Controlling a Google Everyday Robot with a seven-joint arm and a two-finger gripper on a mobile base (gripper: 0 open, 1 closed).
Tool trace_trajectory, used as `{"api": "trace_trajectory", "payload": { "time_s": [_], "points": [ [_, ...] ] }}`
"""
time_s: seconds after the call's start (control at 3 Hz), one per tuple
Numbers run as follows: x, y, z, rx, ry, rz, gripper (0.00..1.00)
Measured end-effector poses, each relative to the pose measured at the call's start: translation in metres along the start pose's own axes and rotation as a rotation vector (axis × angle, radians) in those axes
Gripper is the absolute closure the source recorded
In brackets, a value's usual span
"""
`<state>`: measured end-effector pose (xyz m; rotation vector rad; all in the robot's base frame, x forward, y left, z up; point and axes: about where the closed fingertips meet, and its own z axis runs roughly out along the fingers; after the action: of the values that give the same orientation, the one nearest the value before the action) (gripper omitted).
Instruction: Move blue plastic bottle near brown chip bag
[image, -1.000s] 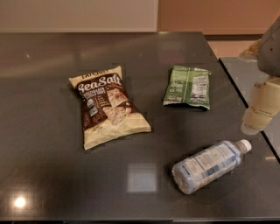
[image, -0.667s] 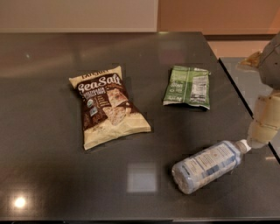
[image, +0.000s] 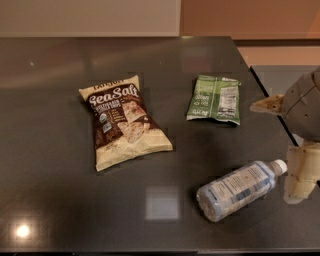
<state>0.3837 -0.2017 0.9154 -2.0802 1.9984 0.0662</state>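
Observation:
The blue plastic bottle (image: 240, 189) lies on its side on the dark table (image: 60, 200), front right, with its white cap pointing right and slightly away. The brown chip bag (image: 122, 121) lies flat left of centre, with "Sea Salt" lettering facing up, well apart from the bottle. My gripper (image: 301, 172) hangs at the right edge of the view, just right of the bottle's cap and very close to it. It holds nothing that I can see.
A smaller green bag (image: 215, 98) lies flat behind the bottle, right of the chip bag. The table's right edge (image: 270, 107) runs just left of my arm. A wall stands behind the table's far edge.
My gripper has moved down and toward me along the table's right edge, ending beside the bottle's cap. The bottle and both bags have not moved.

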Motion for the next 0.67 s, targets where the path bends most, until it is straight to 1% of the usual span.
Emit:
{"api": "trace_trajectory", "payload": {
  "time_s": [0.33, 0.67],
  "points": [
    [0.0, 0.016, 0.021, -0.046, 0.002, -0.046, 0.0],
    [0.001, 0.027, 0.035, -0.078, 0.004, -0.072, 0.0]
  ]
}}
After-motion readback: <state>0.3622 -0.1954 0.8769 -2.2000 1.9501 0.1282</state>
